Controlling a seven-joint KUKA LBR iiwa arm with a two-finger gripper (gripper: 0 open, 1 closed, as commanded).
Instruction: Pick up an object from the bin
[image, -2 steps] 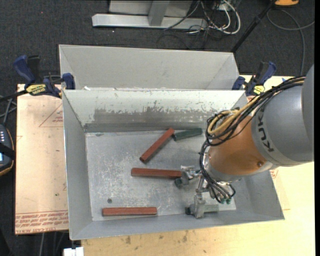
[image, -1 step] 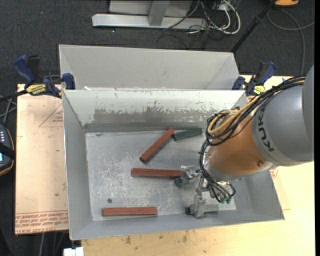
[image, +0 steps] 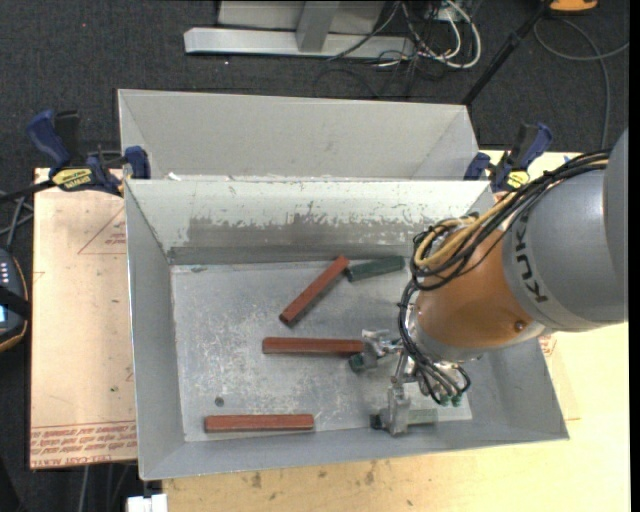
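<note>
My gripper is low over the bin's front right part, under the orange wrist cover. Its two fingers stand apart, one fingertip at the right end of the middle red-brown stick, the other fingertip near the front wall. I see nothing held between them. The small dark green bit at the stick's end is the upper finger's own tip. A greenish piece shows by the lower finger, partly hidden by the arm.
A second red-brown stick lies slanted toward the back, with a dark green block at its upper end. A third red-brown stick lies along the front wall at the left. The arm covers the bin's right side.
</note>
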